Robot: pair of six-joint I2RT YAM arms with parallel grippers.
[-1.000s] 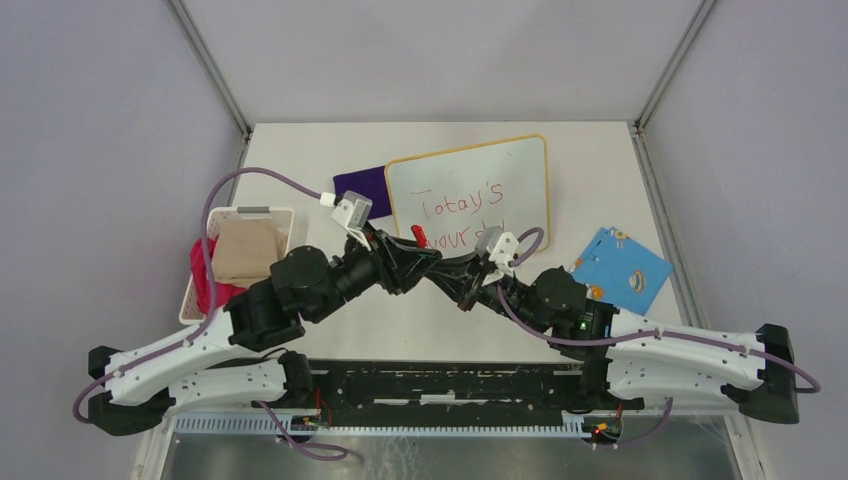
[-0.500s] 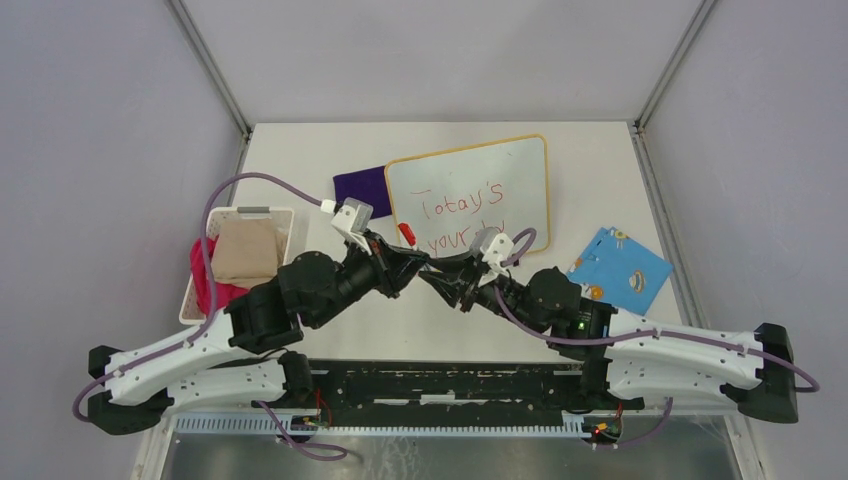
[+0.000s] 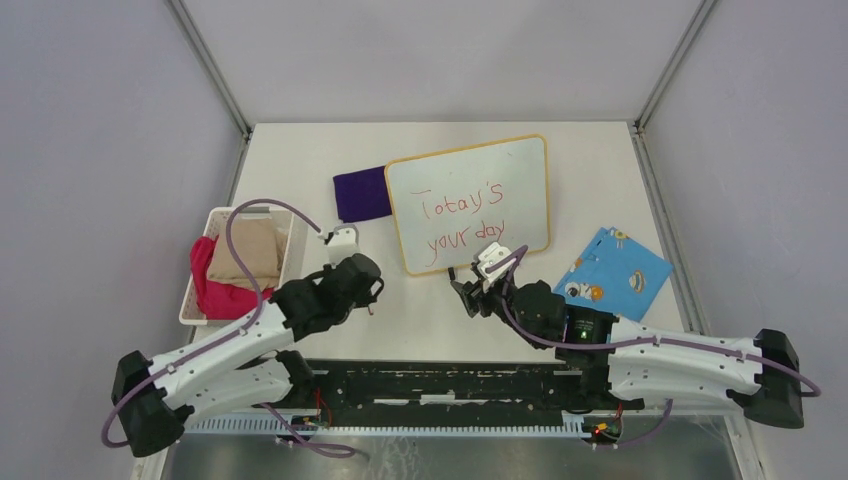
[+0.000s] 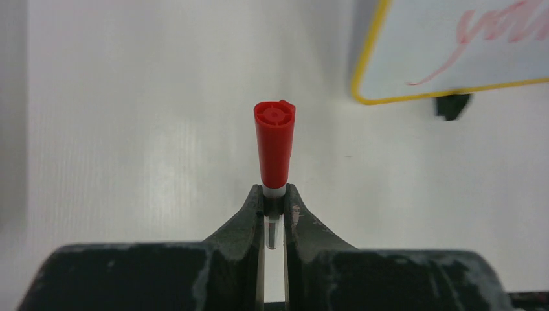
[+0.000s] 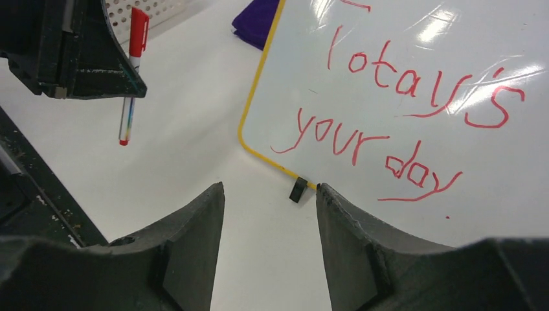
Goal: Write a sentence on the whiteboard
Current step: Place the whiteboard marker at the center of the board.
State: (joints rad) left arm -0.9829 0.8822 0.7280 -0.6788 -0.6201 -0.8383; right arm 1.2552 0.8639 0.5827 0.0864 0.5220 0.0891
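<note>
My left gripper (image 4: 274,197) is clamped on the red marker (image 4: 274,146), beside the whiteboard (image 3: 520,165). My right gripper (image 5: 268,191) stands apart, empty, near the sentence (image 5: 359,139).

Glare is being thrown back by the whiteboard (image 5: 518,168): glossy, smooth white face, yellow plastic-looking frame. Smooth red plastic is being shown by the marker (image 4: 274,146) cap. The table (image 4: 129,129) is being seen as matt white, faintly ribbed. Scuffed matt black plastic is being shown on the fingers (image 4: 243,223) of the left gripper (image 4: 274,197). Matt fabric is being read for the purple cloth (image 3: 362,195) and the blue patterned cloth (image 3: 620,272).
</note>
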